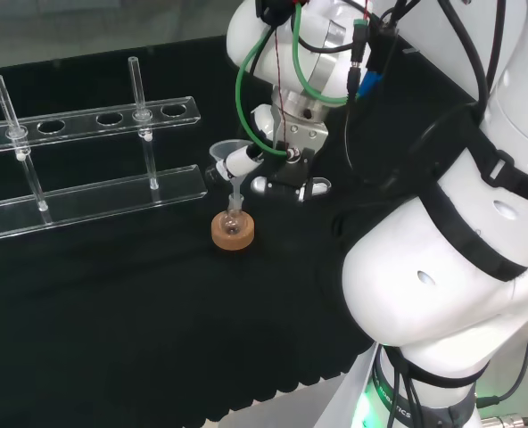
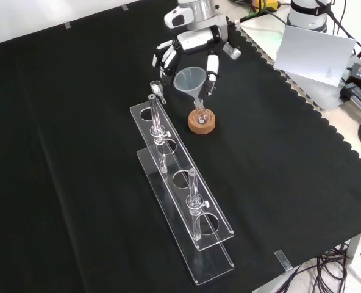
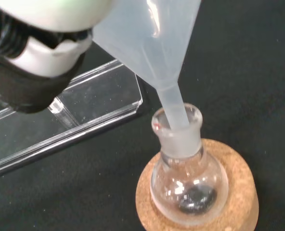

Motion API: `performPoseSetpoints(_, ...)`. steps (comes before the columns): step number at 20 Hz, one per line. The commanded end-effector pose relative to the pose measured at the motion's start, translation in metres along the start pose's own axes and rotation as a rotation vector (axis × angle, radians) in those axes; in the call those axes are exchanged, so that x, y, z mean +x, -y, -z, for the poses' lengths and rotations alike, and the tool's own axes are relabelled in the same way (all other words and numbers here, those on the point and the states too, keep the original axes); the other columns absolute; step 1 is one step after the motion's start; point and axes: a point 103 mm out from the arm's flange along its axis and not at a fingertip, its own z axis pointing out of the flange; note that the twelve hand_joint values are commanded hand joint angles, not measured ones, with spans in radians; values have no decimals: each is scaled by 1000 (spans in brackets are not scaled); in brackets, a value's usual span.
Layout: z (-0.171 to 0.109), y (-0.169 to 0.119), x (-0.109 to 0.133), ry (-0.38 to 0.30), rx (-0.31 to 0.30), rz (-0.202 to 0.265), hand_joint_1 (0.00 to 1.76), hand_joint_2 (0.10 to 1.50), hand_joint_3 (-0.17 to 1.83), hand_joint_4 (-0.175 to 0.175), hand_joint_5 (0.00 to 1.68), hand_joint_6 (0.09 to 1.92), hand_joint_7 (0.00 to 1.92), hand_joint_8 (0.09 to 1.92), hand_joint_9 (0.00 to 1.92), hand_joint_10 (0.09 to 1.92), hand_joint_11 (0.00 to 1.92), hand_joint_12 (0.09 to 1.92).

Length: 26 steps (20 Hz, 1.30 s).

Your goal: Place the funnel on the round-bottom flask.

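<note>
No readable text, labels or numbers could be made out anywhere, tbh. Nothing legible was spotted on the funnel [image 2: 189, 80], the round-bottom flask [image 3: 188, 180], the cork stand [image 2: 202, 121] or the clear rack [image 2: 183, 201].

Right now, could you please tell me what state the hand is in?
Hand: shut on the funnel, pinching its rim; the funnel's stem sits in the neck of the round-bottom flask.
</note>
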Motion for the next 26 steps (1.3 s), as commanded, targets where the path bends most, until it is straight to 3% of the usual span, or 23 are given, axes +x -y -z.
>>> performPoseSetpoints(1,-24,16,0,-25,-10,-4,959,439,798,15,656,411,1025,505,594,482,0,914)
performPoseSetpoints(7,-40,23,10,-25,-9,8,958,444,801,14,659,415,1023,506,592,481,0,911)
performPoseSetpoints(14,-32,25,4,-11,-22,4,956,445,804,14,657,417,1010,504,588,481,0,908)
performPoseSetpoints(17,-25,24,-1,-12,-26,1,920,429,815,19,588,374,877,461,525,489,0,850)
performPoseSetpoints(22,-19,22,-3,-1,-17,33,783,443,702,9,453,111,574,404,275,629,0,662)
performPoseSetpoints(23,-13,22,-2,16,1,53,716,453,614,5,315,87,441,379,168,577,0,525)
performPoseSetpoints(25,0,22,-1,29,5,72,584,503,383,6,93,87,142,292,45,196,0,167)
performPoseSetpoints(26,6,22,-1,39,9,85,545,522,304,9,45,87,71,179,21,99,0,87)
